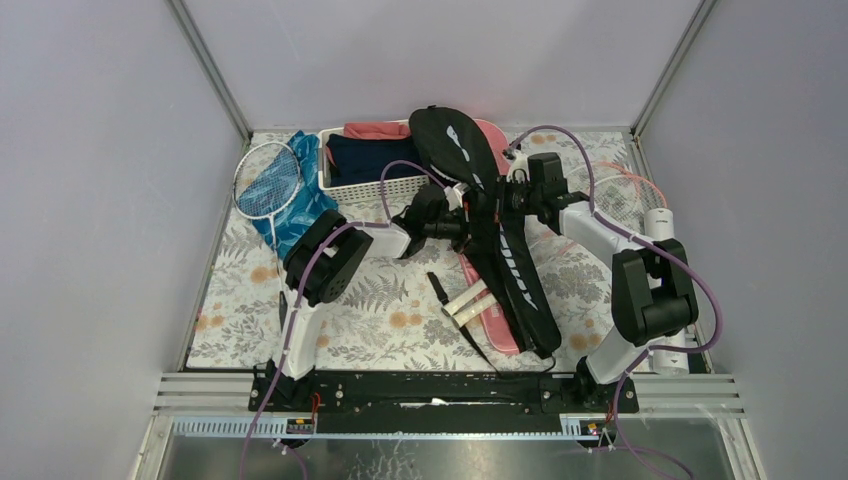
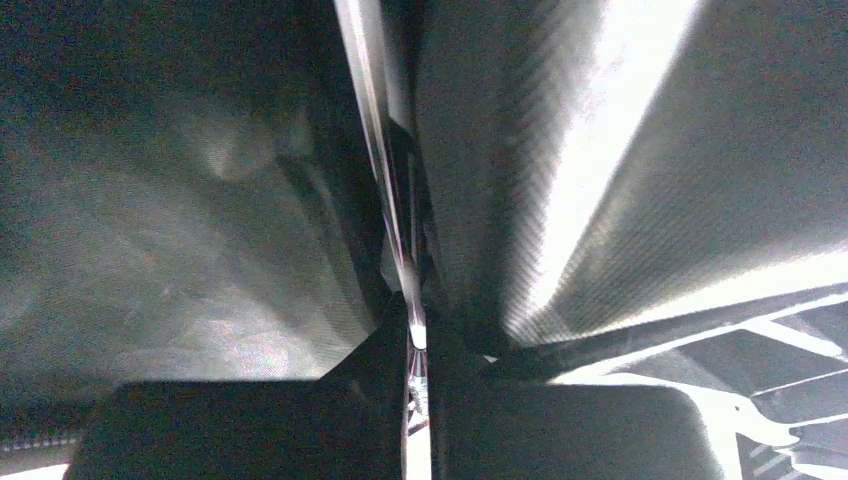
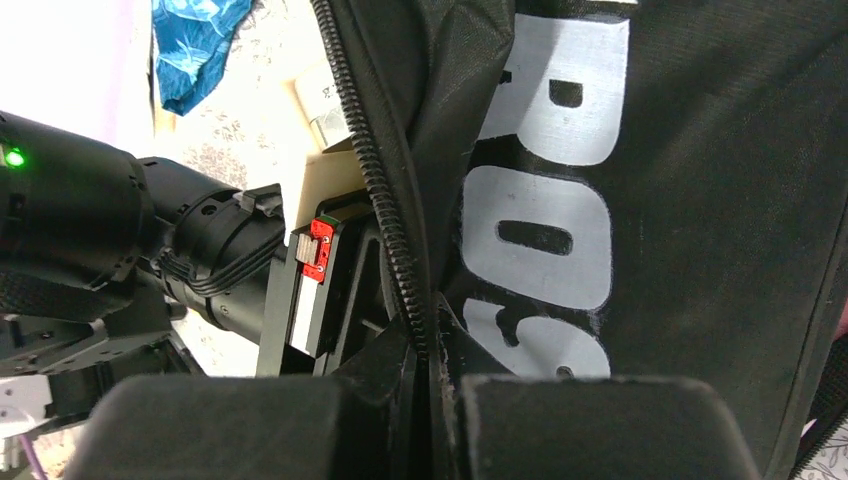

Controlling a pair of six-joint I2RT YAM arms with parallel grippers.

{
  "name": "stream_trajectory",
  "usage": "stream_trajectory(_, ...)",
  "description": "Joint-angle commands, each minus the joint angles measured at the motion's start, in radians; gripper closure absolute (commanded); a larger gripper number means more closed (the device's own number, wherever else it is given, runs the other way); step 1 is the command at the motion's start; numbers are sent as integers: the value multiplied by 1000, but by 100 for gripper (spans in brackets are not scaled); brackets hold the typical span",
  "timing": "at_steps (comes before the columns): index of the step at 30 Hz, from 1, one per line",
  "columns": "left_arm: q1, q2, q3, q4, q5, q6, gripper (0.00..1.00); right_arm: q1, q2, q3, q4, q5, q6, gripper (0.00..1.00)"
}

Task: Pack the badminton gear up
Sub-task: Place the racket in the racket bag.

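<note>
The top view gives the whole layout. The black bag [image 1: 510,265] starts with its wide, rounded head just right of the white basket [image 1: 370,188]. Its long axis runs diagonally away from the basket, and the narrow handle end points to the near right. A pink bag [image 1: 495,330] lies under it along the same line, showing on the basket side. White racket handles [image 1: 468,305] poke out there. Left of the basket a racket [image 1: 268,180] lies on crumpled blue material. The white shuttlecock tube [image 1: 672,350] stands well to the right, beyond the bags. In this view the left gripper [image 1: 458,226] and right gripper [image 1: 500,202] meet at the bag's neck from opposite sides, near the basket's right corner. How tightly they grip cannot be told from here.

The wrist cameras settle that. The left gripper [image 2: 415,330] is pinched closed on a thin edge of the black bag's [image 2: 600,200] fabric, and that camera shows only dark, shiny cloth. The right gripper [image 3: 430,350] is clamped tight on the zipper [image 3: 385,200] edge of the bag [image 3: 700,200]. This view alone shows large white letters on the black panel. It also shows the left arm [image 3: 100,230] just across the seam.
</note>
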Motion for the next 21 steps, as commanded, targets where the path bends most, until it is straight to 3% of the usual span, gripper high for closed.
stream_trajectory(1, 25, -7, -9, 204, -87, -83, 100, 10, -11, 42, -16, -159, 119, 100)
stream_trajectory(8, 37, -13, -43, 159, -118, -69, 100, -14, -19, 77, -12, -152, 189, 100)
stream_trajectory(14, 84, -24, -30, -53, -165, -46, 100, -26, -53, 59, -2, -141, 240, 100)
stream_trajectory(21, 72, -9, -7, 11, -130, -45, 100, -26, -37, 61, 29, -135, 314, 100)
